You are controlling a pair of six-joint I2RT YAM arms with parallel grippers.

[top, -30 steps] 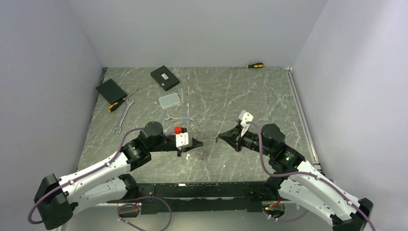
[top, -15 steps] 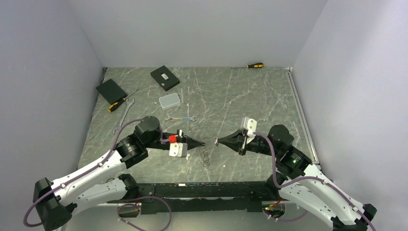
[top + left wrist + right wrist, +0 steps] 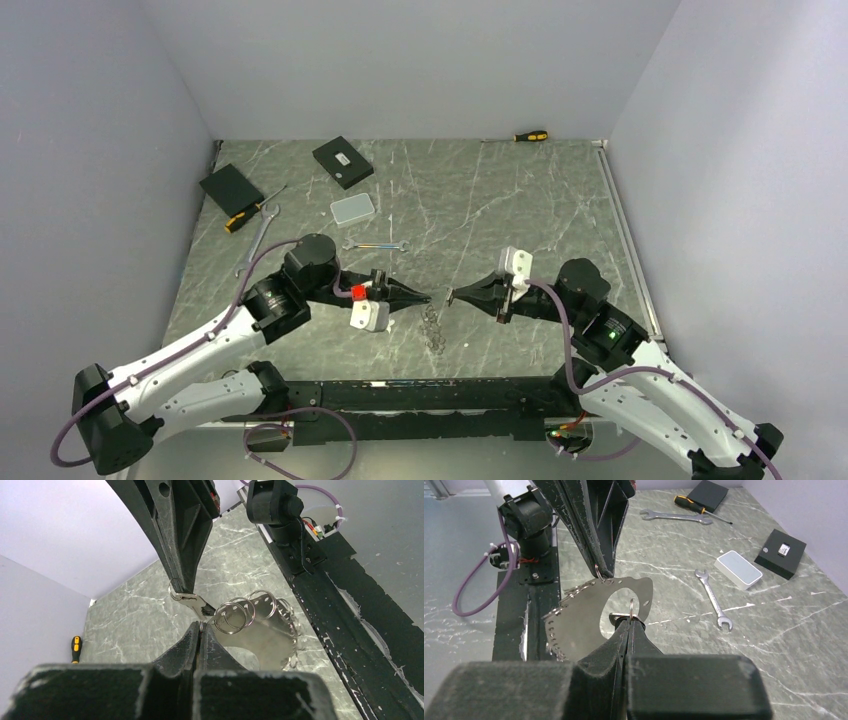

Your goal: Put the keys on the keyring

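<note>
Open tabletop [image 3: 560, 200] spans the frame's right half. Upper left is crowded: black box [image 3: 342, 161], black pad [image 3: 231, 187], grey case [image 3: 353, 209], small wrench [image 3: 375, 245], screwdriver [image 3: 250, 213]. At centre, left gripper [image 3: 424, 298] and right gripper [image 3: 453, 294] nearly touch tips, keyring [image 3: 432, 326] hanging between.

Tabletop [image 3: 560, 200], far-left corner: left black box [image 3: 231, 187], right black box [image 3: 342, 161], grey box [image 3: 352, 209], long wrench [image 3: 258, 238], short wrench [image 3: 375, 245], screwdriver [image 3: 245, 216]. Far edge: second screwdriver [image 3: 530, 136].

The keyring [image 3: 265, 632] is a flat silvery plate edged with small split rings [image 3: 239, 611]. It hangs tilted above the tabletop [image 3: 500, 200], held at one edge.
</note>
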